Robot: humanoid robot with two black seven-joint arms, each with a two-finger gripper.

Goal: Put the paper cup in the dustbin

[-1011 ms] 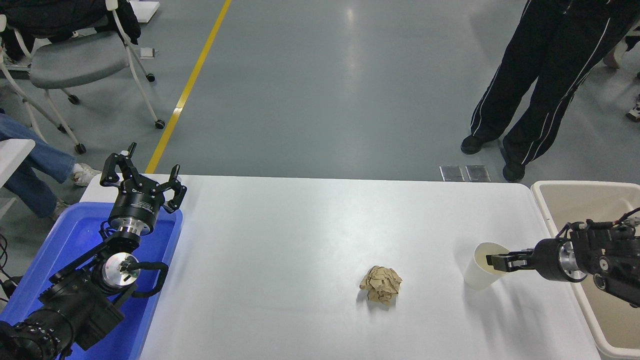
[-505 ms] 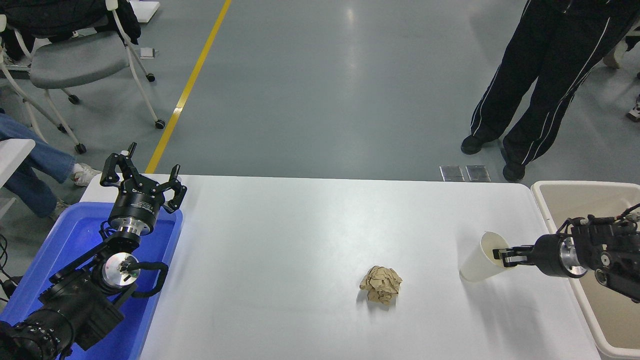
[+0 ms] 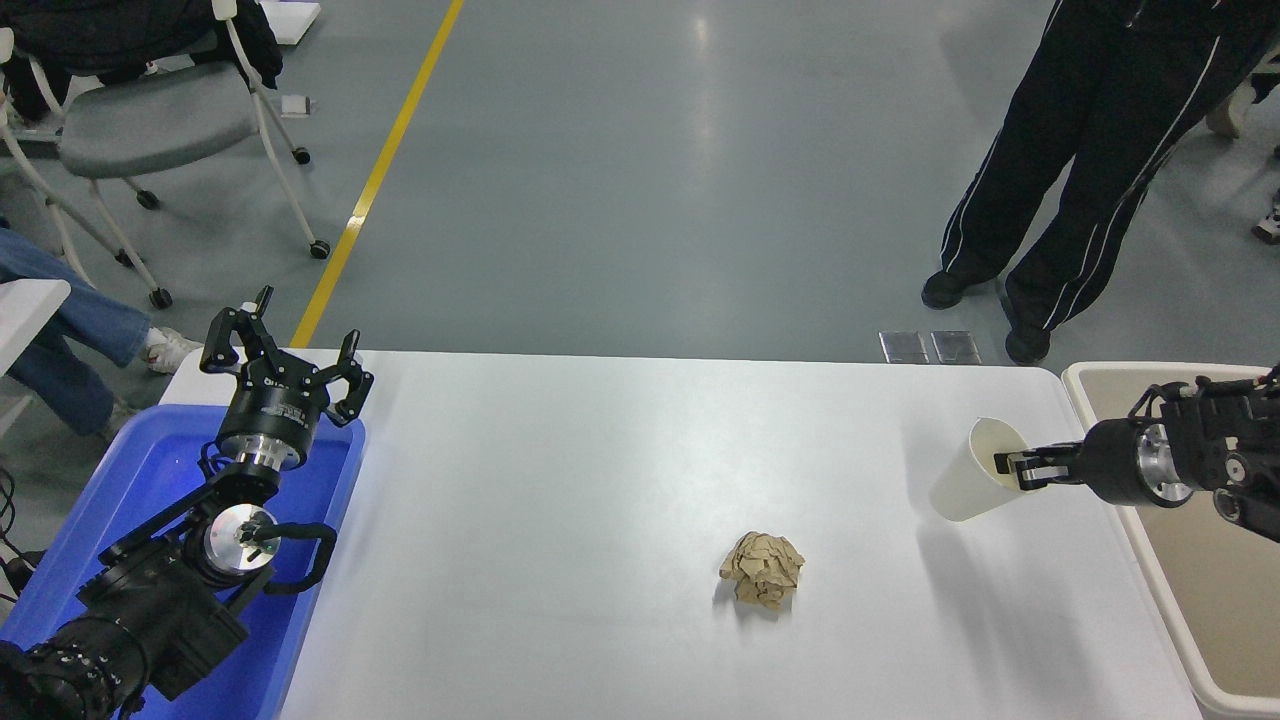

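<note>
The cream-white paper cup [image 3: 972,478] hangs tilted above the table's right side, its open mouth facing right. My right gripper [image 3: 1008,465] comes in from the right edge and is shut on the cup's rim, holding it clear of the table. The beige dustbin [image 3: 1165,376] stands just past the table's right edge, right of the cup; my right arm reaches across it. My left gripper [image 3: 283,355] is parked at the lower left over the blue tub, fingers spread open and empty.
A crumpled brown paper ball [image 3: 763,568] lies on the white table [image 3: 600,480] left of and nearer than the cup. A blue tub [image 3: 120,510] sits at the left edge. A person's legs [image 3: 1060,190] stand beyond the far right corner. Chairs stand far left.
My right gripper has lifted the cup off the table and carried it up and slightly right, towards the dustbin; the cup tilted more. The left arm has not moved.
</note>
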